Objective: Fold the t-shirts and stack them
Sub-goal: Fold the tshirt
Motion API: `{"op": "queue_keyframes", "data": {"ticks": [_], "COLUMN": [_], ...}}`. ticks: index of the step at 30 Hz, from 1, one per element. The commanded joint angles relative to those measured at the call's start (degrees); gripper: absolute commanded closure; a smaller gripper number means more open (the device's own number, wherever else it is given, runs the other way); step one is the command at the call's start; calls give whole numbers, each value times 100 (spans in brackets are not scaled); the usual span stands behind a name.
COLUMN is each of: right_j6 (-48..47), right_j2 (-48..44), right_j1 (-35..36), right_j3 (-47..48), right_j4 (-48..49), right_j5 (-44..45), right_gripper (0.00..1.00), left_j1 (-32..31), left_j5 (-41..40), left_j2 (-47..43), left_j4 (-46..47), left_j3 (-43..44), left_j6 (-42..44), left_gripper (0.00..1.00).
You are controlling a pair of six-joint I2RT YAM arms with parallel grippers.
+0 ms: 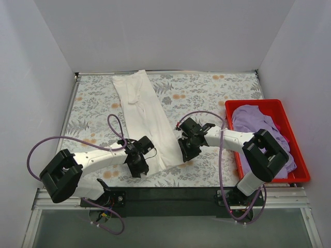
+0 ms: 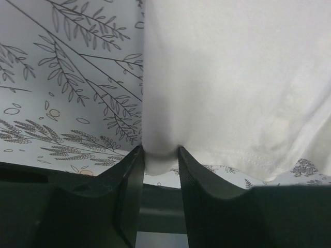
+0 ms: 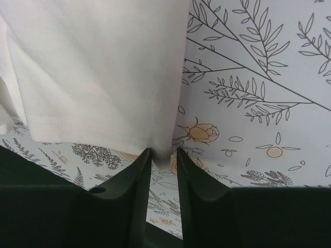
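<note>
The white t-shirt (image 1: 147, 116) is about to be pinched at 2 hem corners, lower centre, by the narrow-set left gripper (image 2: 160, 151) and right gripper (image 3: 163, 151).

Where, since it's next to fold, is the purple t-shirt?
Top view: the purple t-shirt lies bunched in the red bin on the right, beside the right arm.

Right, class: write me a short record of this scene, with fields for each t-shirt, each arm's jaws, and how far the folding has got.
white t-shirt: folded into a long strip, lying flat on the floral tablecloth, far left to near centre
lavender t-shirt: crumpled in the red bin, on the right
left gripper: jaws closing on the left corner of the strip's near hem
right gripper: jaws closing on the right corner of the same hem
progress: white shirt part folded; lavender untouched; nothing stacked
</note>
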Motion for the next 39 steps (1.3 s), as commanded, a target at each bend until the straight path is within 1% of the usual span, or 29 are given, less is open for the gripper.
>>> {"op": "queue_keyframes", "data": {"ticks": [1, 3, 4, 5, 7, 8, 11, 12, 13, 16, 19, 20, 21, 23, 24, 25, 27, 28, 30, 31, 33, 35, 39], "right_j6": [37, -7, -16, -42, -69, -104, -262, -314, -332, -438, -622, -797, -868, -1009, -1062, -1158, -1229, -1273, -1308, -1326, -1335, -1343, -1387], "right_j2": [96, 87, 78, 61, 8, -9, -80, -132, -194, -370, -414, -127, -124, 244, 367, 638, 894, 1017, 1387, 1623, 1844, 2125, 2477], "right_j1": [49, 49, 58, 49, 49, 49, 58, 67, 84, 120, 120, 111, 111, 76, 24, -20, -143, -179, -301, -337, -468, -539, -706], "right_j3": [-141, -132, -141, -132, -115, -97, -114, -184, -220, -281, 16, 566, 815, 1359, 1849, 2141, 2652, 3202, 3715, 4153, 4594, 5085, 5676], "right_j4": [-7, -7, -16, -34, -200, -270, -683, -789, -1007, -1481, -1939, -2254, -2257, -2494, -2538, -2591, -2653, -2670, -2670, -2670, -2662, -2601, -2311], "right_j5": [59, 41, 24, -29, -82, -117, -432, -494, -556, -776, -829, -646, -645, -470, -408, -320, -276, -180, -91, 31, 120, 321, 629], "right_gripper": [73, 84, 90, 98, 99, 99, 99, 99, 99, 99, 99, 99, 99, 99, 99, 99, 99, 99, 99, 99, 99, 99, 99], "left_j1": [-74, -74, -74, -74, -74, -82, -82, -91, -100, -126, -118, 30, 32, 469, 671, 1169, 1638, 2032, 2333, 2543, 2747, 2958, 3274], "left_j5": [87, 52, 51, 78, 130, 209, 797, 1199, 1359, 1772, 1941, 1776, 1739, 1652, 1590, 1485, 1257, 1038, 765, 528, 219, -131, -396], "left_j2": [152, 134, 125, 116, 125, 116, 64, -93, -199, -620, -666, -509, -464, -455, -472, -499, -490, -412, -271, -96, 72, 247, 458], "left_j4": [187, 160, 125, 90, -137, -226, -525, -534, -569, -701, -841, -877, -877, -781, -676, -640, -518, -464, -272, -210, 0, 247, 1098], "left_j3": [-211, -203, -168, -150, -19, 17, 9, -44, -105, -220, -2, 556, 562, 781, 816, 852, 1080, 1211, 1605, 1721, 1993, 2047, 2030], "left_j6": [-70, -70, -53, -18, 70, 227, 535, 562, 571, 562, 668, 816, 817, 931, 1123, 1238, 1606, 1721, 2020, 2117, 2267, 2487, 2777], "left_gripper": [70, 79, 90, 95, 100, 100, 100, 100, 100, 100, 100, 100, 100, 100, 100, 100, 100, 100, 100, 100, 100, 100, 100]}}
